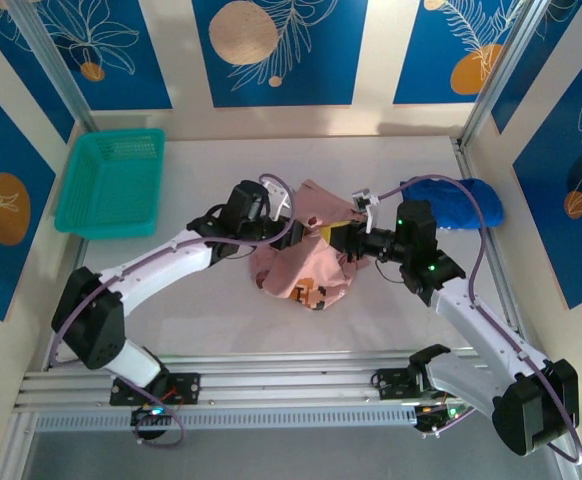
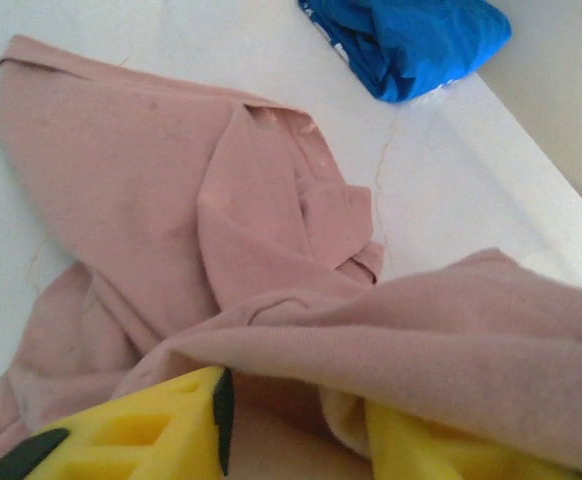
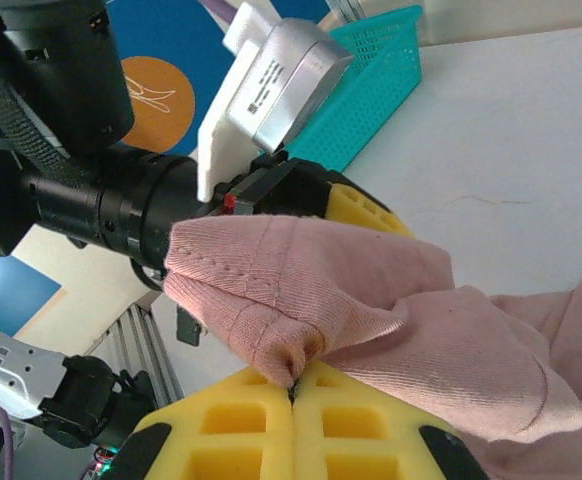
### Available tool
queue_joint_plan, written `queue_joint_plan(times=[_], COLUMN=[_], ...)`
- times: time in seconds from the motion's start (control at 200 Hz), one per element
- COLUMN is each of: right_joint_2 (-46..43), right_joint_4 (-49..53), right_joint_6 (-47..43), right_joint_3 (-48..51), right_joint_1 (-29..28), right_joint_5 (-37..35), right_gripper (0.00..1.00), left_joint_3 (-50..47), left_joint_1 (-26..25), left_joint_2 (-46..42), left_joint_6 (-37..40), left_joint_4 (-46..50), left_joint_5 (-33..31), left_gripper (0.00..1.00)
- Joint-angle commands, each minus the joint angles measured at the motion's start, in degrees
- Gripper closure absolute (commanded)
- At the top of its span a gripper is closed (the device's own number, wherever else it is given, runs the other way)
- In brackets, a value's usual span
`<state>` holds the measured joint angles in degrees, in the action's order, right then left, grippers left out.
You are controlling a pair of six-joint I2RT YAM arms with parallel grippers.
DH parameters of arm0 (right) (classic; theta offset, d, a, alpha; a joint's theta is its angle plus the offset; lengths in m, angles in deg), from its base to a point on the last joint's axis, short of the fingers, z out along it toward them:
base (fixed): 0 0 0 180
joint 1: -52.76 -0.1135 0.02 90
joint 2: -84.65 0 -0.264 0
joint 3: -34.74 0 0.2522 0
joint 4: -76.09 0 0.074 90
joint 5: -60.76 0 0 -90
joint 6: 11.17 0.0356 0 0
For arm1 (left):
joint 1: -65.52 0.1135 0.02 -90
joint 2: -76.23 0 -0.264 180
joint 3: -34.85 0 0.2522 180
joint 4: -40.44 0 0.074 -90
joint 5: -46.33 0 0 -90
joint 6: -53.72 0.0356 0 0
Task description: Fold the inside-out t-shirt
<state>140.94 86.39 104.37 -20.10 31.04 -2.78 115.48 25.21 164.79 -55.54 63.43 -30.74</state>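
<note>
While the right tool (image 3: 296, 395) has its two yellow jaws pressed fully together on a stitched hem corner of the inside-out t-shirt (image 1: 299, 270), the step in hand seems to me to be the finding of an edge, so that the crumpled cloth can be opened flat before any fold. To do it well, I think the right tool should hold this corner firmly and lift only a little. The left tool (image 2: 291, 445) should take a second point on the same hem, not a loose middle layer, and then the two should draw apart slowly so that the cloth spreads without twisting. The left tool has its jaws partly apart, with a thick fold lying over and between them; whether it really pinches the fold I cannot tell. The t-shirt lies bunched in the middle of the desk (image 1: 201, 320), between the two tools, with one part raised to them. The right wrist view gives the pinched seam and the left tool just behind it, draped in cloth, which is too small to read from above; the left wrist view gives the flatter part of the shirt on the desk. Farther away, the top view shows the blue garment (image 1: 451, 200) at the back right, apart from the shirt, and the teal basket (image 1: 111, 180) at the back left.
</note>
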Motion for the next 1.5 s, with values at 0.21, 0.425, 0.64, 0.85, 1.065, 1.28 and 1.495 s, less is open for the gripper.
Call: queue_joint_plan(times=[0.21, 0.425, 0.64, 0.85, 1.065, 1.28, 1.495], right_joint_2=[-2.9, -4.3, -3.9, -0.6, 0.5, 1.6, -2.2], right_joint_4=[2.9, 8.0, 10.5, 12.8, 16.1, 20.7, 21.3], right_joint_6=[0.0, 1.3, -2.6, -5.2, -12.1, -14.3, -13.6], right_joint_3=[-0.6, -2.9, -4.9, -6.6, -6.8, -7.1, -5.2], right_joint_1=[1.3, 4.1, 4.1, 3.3, -0.9, -6.3, -7.8], right_joint_5=[-4.0, -8.2, -6.6, -6.4, -15.5, -27.9, -23.0], right_gripper=[1.00, 1.00, 1.00, 0.94, 0.72, 0.62, 0.57], left_joint_3=[1.4, -4.1, -5.7, -6.2, -5.3, -3.6, -2.2], left_joint_1=[2.0, 5.3, 9.3, 10.8, 10.8, 10.8, 10.8], left_joint_2=[-1.3, -12.9, -19.0, -19.8, -19.6, -19.1, -17.8], left_joint_6=[-1.4, -4.2, -5.9, -7.6, -8.0, -7.5, -7.4], left_joint_4=[-5.8, -8.5, -5.4, -5.0, -4.5, -2.6, -0.4], left_joint_5=[10.9, 18.9, 23.9, 26.7, 27.5, 26.4, 24.4], left_gripper=[1.00, 1.00, 1.00, 1.00, 1.00, 1.00, 1.00])
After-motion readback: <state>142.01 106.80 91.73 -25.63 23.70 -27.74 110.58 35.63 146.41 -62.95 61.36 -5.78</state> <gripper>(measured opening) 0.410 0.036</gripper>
